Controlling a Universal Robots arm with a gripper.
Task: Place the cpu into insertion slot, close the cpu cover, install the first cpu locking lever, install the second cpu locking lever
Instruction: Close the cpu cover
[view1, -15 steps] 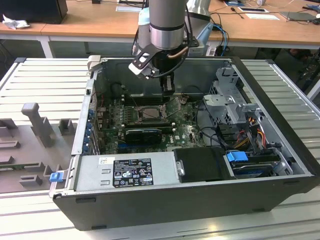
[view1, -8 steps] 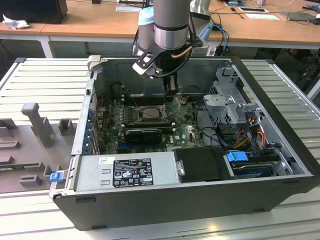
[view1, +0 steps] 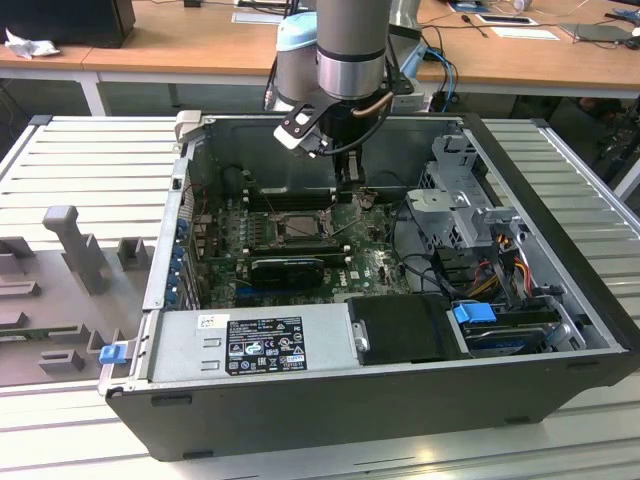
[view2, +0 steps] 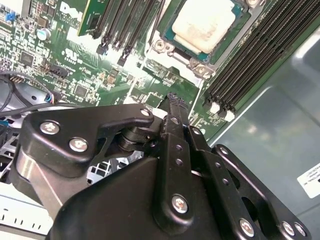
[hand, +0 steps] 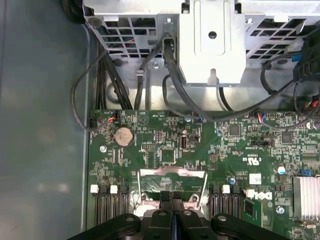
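The cpu (view2: 204, 24), pale silver-beige on top, lies flat in the insertion slot (view2: 160, 46), whose metal rim and screws frame it. In the exterior view the slot (view1: 298, 226) sits mid-motherboard inside the open computer case. My gripper (view1: 352, 185) hangs just to the exterior view's right of the slot, low over the board. Its black fingers (view2: 172, 107) are pressed together with nothing visible between them. In the first wrist view my gripper (hand: 172, 197) sits right by a silvery plate, the cpu cover (hand: 172, 175). Whether the cover stands up or lies flat I cannot tell.
Long black memory slots (view2: 260, 55) flank the socket. A metal drive cage (view1: 460, 200) with cables (hand: 170, 90) stands at the exterior view's right. A black card (view1: 288, 268) and the power supply (view1: 250, 340) lie nearer the camera. Case walls (view1: 170, 230) enclose the board.
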